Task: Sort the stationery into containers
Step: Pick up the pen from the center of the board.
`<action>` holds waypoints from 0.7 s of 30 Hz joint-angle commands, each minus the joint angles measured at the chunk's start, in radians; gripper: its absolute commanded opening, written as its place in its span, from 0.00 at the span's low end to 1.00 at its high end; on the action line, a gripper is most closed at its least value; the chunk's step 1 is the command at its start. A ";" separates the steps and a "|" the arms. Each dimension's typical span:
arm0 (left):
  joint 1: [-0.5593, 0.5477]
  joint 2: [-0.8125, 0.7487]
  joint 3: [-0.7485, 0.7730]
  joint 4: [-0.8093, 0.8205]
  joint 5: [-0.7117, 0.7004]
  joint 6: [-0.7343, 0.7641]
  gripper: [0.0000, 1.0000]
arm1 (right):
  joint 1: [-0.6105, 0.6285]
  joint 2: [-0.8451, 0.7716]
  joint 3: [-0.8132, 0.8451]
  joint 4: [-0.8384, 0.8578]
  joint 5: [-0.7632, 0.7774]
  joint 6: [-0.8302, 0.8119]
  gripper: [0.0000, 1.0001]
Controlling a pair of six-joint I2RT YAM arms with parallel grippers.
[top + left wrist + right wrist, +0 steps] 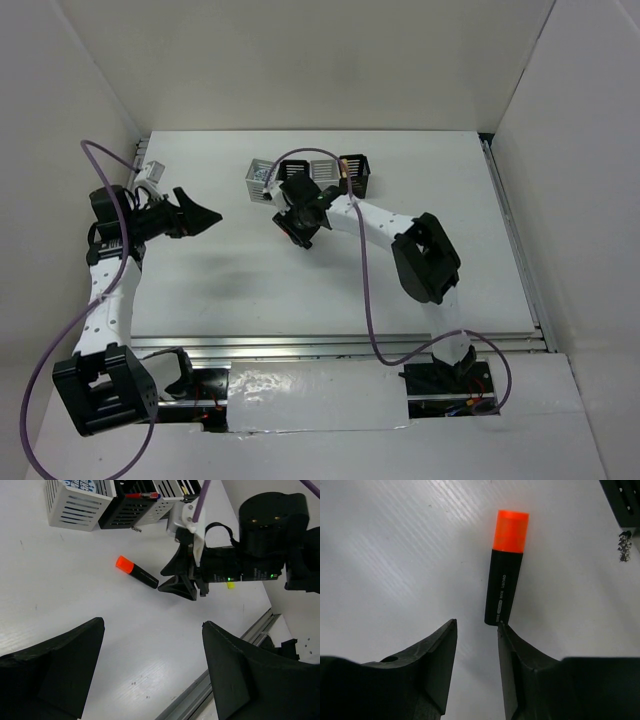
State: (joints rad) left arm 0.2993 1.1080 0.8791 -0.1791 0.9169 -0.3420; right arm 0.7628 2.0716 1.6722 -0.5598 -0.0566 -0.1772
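An orange-black highlighter (505,570) lies flat on the white table, also seen in the left wrist view (136,572). My right gripper (476,624) is open and low over the table; the highlighter's black end sits just past its right fingertip (501,630), outside the gap. From above, the right gripper (300,218) hides the highlighter. The row of containers (310,175) stands just behind it. The black cup (132,502) holds a red pen, and a peach marker (345,172) stands in the far right cup. My left gripper (152,625) is open and empty, hovering to the left (205,217).
A tiny grey scrap (623,545) lies by the black cup's corner (625,500). A metal rail (225,665) runs along the table's near edge. White walls enclose the table on three sides. A purple cable (365,280) trails along the right arm.
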 commanded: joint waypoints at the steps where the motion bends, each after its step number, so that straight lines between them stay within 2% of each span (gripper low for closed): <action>1: 0.011 -0.020 -0.017 0.032 0.040 0.017 0.92 | -0.003 0.041 0.106 -0.029 0.049 -0.033 0.46; 6: 0.014 -0.019 -0.012 0.032 0.045 0.018 0.92 | -0.008 0.134 0.208 -0.078 0.047 -0.048 0.49; 19: 0.020 0.000 -0.017 0.046 0.053 0.000 0.91 | -0.040 0.266 0.354 -0.144 -0.006 -0.107 0.51; 21: 0.020 0.001 -0.015 0.043 0.048 -0.002 0.91 | -0.042 0.269 0.347 -0.128 -0.009 -0.120 0.55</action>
State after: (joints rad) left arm 0.3122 1.1065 0.8608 -0.1783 0.9379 -0.3450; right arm 0.7330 2.3299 1.9697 -0.6693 -0.0460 -0.2634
